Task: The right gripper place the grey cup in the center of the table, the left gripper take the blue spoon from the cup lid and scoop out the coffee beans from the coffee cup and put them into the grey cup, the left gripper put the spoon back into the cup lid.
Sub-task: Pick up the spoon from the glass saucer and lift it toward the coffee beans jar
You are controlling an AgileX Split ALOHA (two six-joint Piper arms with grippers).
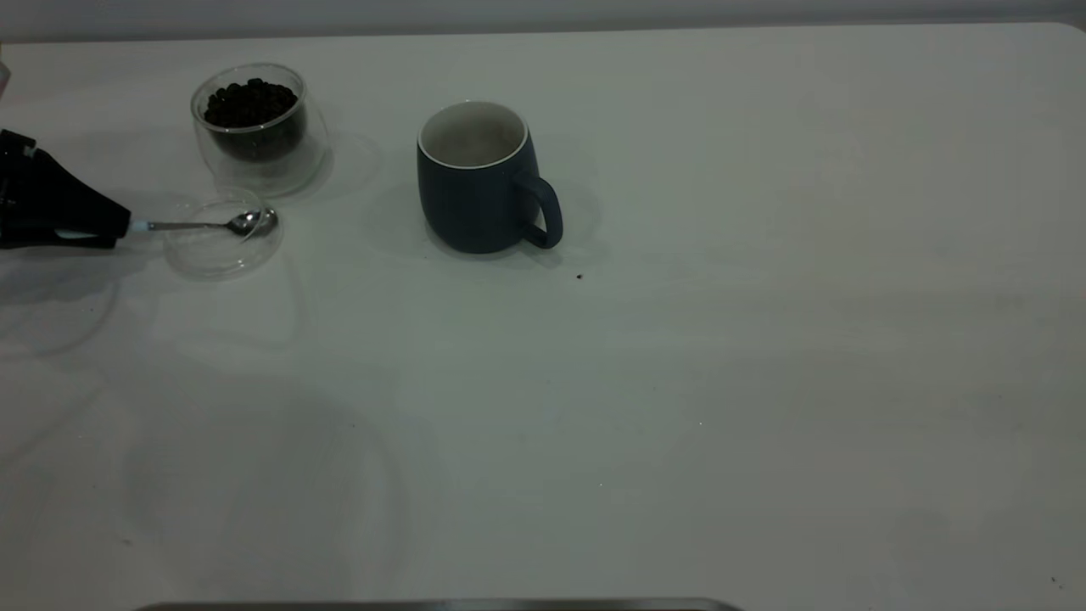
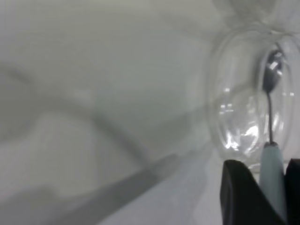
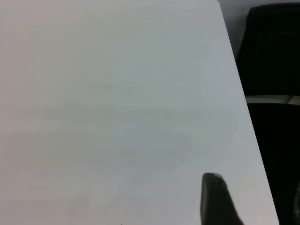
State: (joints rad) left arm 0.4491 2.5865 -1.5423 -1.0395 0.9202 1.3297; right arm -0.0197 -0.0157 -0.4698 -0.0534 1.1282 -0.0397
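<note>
The grey cup (image 1: 475, 199) stands upright on the table (image 1: 679, 382), a little left of the middle, handle towards the front right. The coffee cup (image 1: 259, 161) with coffee beans (image 1: 250, 103) stands at the back left. The cup lid (image 1: 222, 255) lies just in front of it. My left gripper (image 1: 119, 227) is at the far left edge, low over the table, closing on the pale handle of the blue spoon (image 1: 212, 225). The spoon's empty bowl lies over the lid. The left wrist view shows the gripper (image 2: 265, 164), spoon (image 2: 271, 79) and lid (image 2: 234, 117). My right gripper (image 3: 215, 201) is out of the exterior view.
One stray bean (image 1: 579, 276) lies on the table just in front of the grey cup's handle. In the right wrist view the table's edge (image 3: 239, 93) runs beside the right gripper, with a dark object (image 3: 274, 56) beyond it.
</note>
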